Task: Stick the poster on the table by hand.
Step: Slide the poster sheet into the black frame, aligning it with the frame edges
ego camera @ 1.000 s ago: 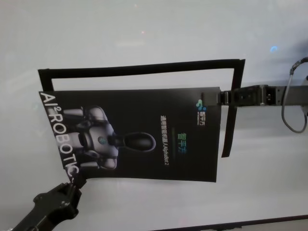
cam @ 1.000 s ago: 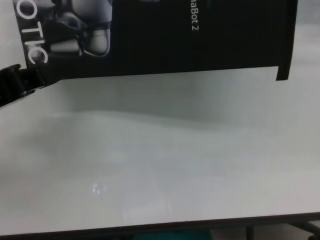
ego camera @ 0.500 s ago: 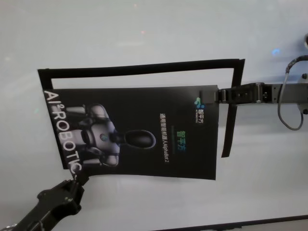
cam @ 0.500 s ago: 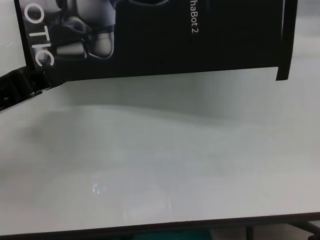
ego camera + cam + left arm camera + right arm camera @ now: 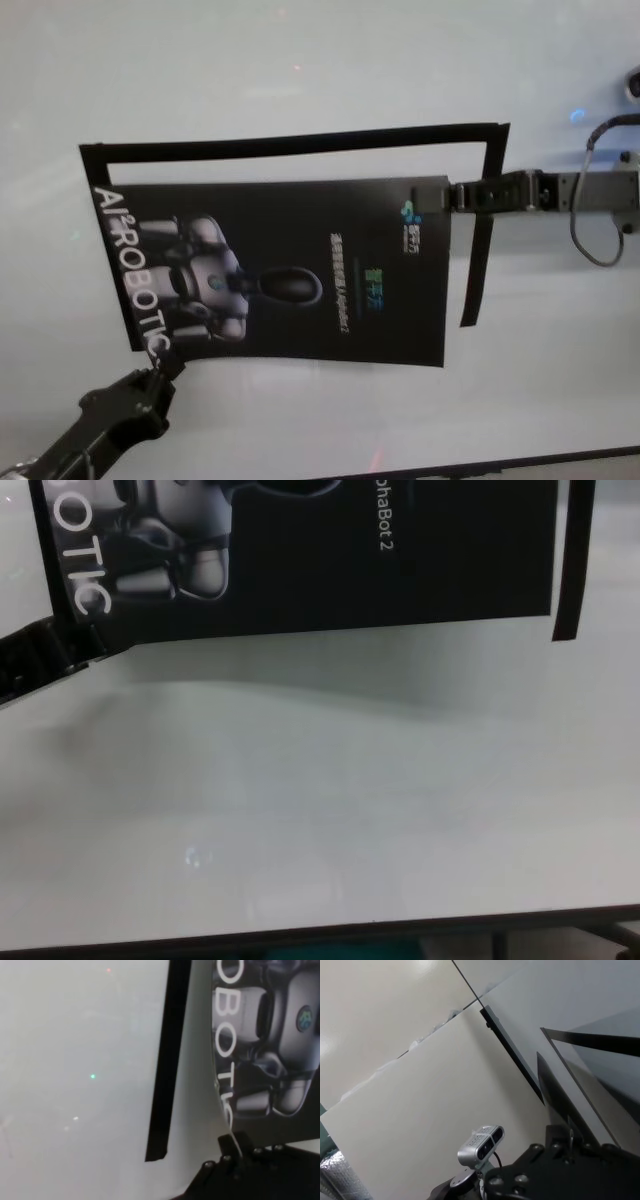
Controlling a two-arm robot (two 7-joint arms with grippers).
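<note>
A: Where is the poster (image 5: 290, 275)?

B: In the middle of the table (image 5: 300, 60), held at two opposite corners. Its far edge runs just under the long black strip (image 5: 290, 143). Its right edge is next to the short strip (image 5: 478, 255) that drops from the long strip's right end.

A: Who has hold of it?

B: The left gripper (image 5: 165, 372) has its jaws closed on the near left corner, by the end of the white lettering. The right gripper (image 5: 447, 197) has its jaws closed on the far right corner, its arm reaching in from the right.

A: How much room is there around it?

B: Plenty. Bare white table lies beyond the strips, out to the left, and in a broad band between the poster's near edge and the table's dark front edge (image 5: 300, 940).

A: Any change from a second ago?

B: Yes. The poster has moved slightly and squared up. Its right edge used to overlap the short strip; now a sliver of white shows between them. The left edge sits closer to parallel with the frame, and the left gripper has shifted with it.

A: How does the sheet look?

B: Glossy black, with a silver-grey robot picture (image 5: 205, 280) and white letters down the left edge. The near edge bows slightly and throws a soft shadow on the table.
</note>
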